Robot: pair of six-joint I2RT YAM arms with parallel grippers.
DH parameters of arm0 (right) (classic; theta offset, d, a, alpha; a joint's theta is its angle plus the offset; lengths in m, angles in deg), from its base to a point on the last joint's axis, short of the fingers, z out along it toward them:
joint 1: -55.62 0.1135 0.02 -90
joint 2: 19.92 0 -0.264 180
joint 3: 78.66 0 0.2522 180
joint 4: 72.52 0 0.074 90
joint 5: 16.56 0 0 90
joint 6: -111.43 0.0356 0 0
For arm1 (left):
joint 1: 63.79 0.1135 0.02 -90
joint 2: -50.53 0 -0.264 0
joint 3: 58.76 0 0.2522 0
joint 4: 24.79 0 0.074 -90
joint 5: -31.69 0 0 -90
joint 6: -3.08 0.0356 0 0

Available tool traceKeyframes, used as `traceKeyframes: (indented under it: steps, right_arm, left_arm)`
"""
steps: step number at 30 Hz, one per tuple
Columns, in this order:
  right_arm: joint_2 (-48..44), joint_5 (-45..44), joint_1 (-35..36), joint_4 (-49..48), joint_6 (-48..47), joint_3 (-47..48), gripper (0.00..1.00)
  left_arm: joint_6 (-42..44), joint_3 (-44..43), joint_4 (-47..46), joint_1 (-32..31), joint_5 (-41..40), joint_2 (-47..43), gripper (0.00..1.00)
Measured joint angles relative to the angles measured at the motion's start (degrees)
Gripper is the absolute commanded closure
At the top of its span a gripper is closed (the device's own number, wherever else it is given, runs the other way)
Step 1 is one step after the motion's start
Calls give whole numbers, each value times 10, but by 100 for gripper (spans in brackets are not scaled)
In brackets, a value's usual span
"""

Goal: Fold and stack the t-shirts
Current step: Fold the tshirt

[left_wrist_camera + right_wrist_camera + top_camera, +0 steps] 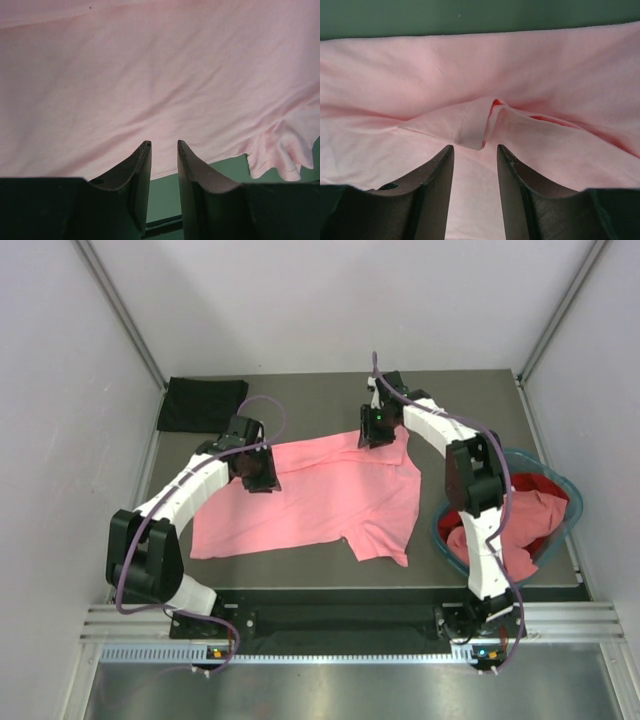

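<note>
A salmon pink t-shirt (320,495) lies spread across the middle of the table, one sleeve trailing toward the near edge. My left gripper (262,480) is above its left part; in the left wrist view the gripper (164,143) is open, with only the shirt's hem (150,75) and bare table between the fingers. My right gripper (378,435) is over the shirt's far right part. Seen from the right wrist, it (475,147) is open, and a small raised fold of cloth (472,125) lies just beyond its tips, not held. A folded black t-shirt (200,403) lies at the back left.
A round teal basket (572,502) stands at the right edge of the table, beside my right arm, holding a red t-shirt (535,488) and some pink cloth (520,525). White walls enclose the table on three sides. The dark table surface (480,400) shows at the back.
</note>
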Motion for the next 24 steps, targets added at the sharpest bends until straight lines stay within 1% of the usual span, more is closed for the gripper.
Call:
traceKeyframes:
  steps: [6,7,12,15,16,18,19,21,24]
  right_arm:
    - [14,17,-2,-12,4,0,61]
    - [17,19,-2,-15,5,0,63]
    - [29,28,-2,-18,13,0,66]
    - [30,31,-3,-19,15,0,73]
    - [30,31,-3,-19,17,0,78]
    - [30,36,-4,-18,19,0,86]
    - [30,40,-5,-18,22,0,92]
    - [29,52,-7,-18,33,0,98]
    - [17,77,-11,-21,67,-22,99]
  left_arm:
    - [2,-8,0,0,0,2,68]
    - [2,-9,0,0,0,2,68]
    - [2,-11,0,0,0,2,68]
    - [2,-11,0,0,0,5,67]
    - [2,-11,0,0,0,6,68]
    - [2,-11,0,0,0,8,68]
    - [2,-11,0,0,0,9,68]
    - [2,-11,0,0,0,10,68]
    - [2,-11,-1,0,-1,11,67]
